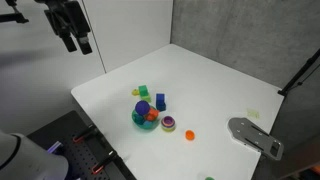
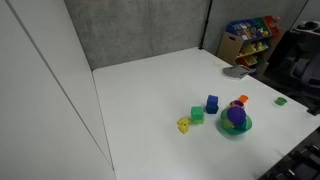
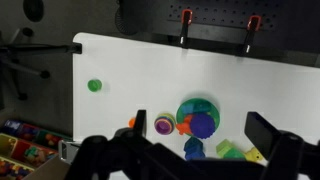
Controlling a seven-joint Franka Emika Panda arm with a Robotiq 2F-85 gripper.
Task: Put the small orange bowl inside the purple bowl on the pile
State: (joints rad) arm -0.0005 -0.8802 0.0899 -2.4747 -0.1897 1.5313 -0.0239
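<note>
Tool [image 1: 78, 44] hangs high, off toward one side of the white surface [image 1: 210, 80], well apart from everything on it; in the wrist view we see its fingers [image 3: 265, 132] spread wide, grasping nothing; the small orange bowl [image 1: 189, 133] sits upright on the surface, just beside a little purple dish [image 1: 169, 124]; next along stands the pile [image 1: 145, 116], a teal bowl topped with purple; a blue block [image 1: 160, 101] and a green block [image 1: 142, 91] lie near it.
</note>
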